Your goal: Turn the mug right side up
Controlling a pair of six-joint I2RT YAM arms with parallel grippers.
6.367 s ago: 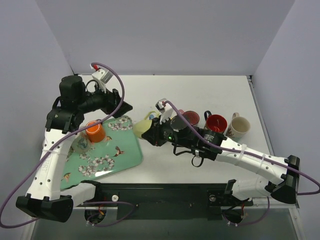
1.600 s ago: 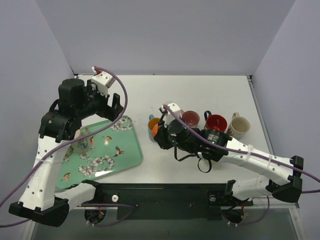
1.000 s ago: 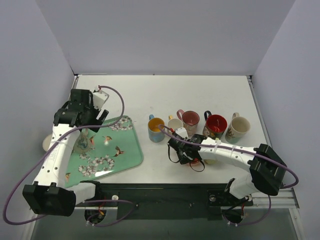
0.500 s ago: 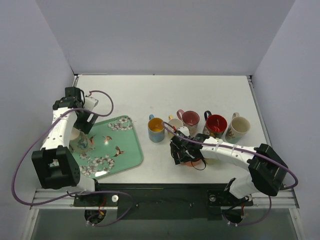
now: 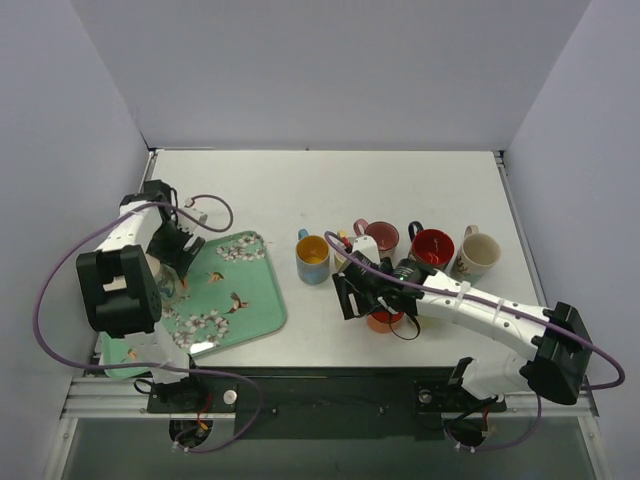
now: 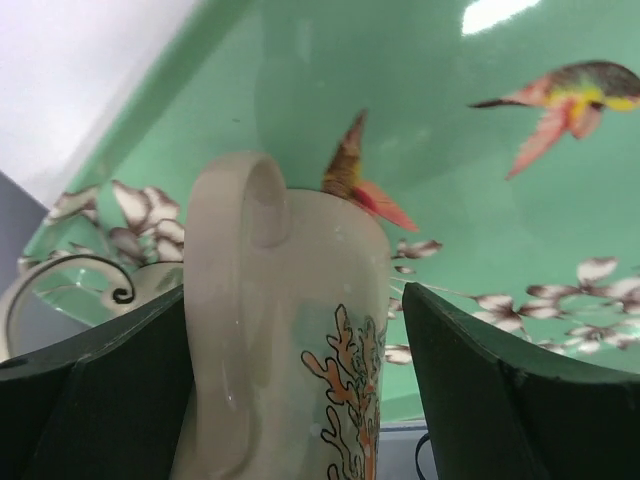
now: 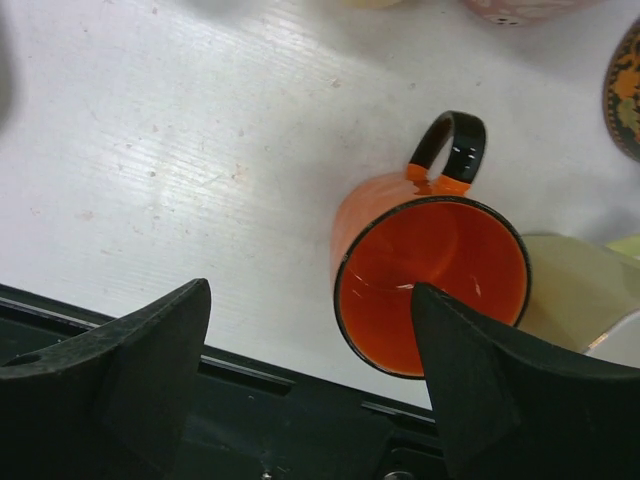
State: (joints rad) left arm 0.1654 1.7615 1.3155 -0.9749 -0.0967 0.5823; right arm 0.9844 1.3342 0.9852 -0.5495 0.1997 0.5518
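Overhead, plus two close wrist views

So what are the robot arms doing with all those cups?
They're sorting out mugs. The left tool sits around a cream mug on the green tray, one finger on each side; I can't tell if it's squeezing yet. The right tool hangs open over an orange mug that stands right way up on the table, near a row of other mugs.
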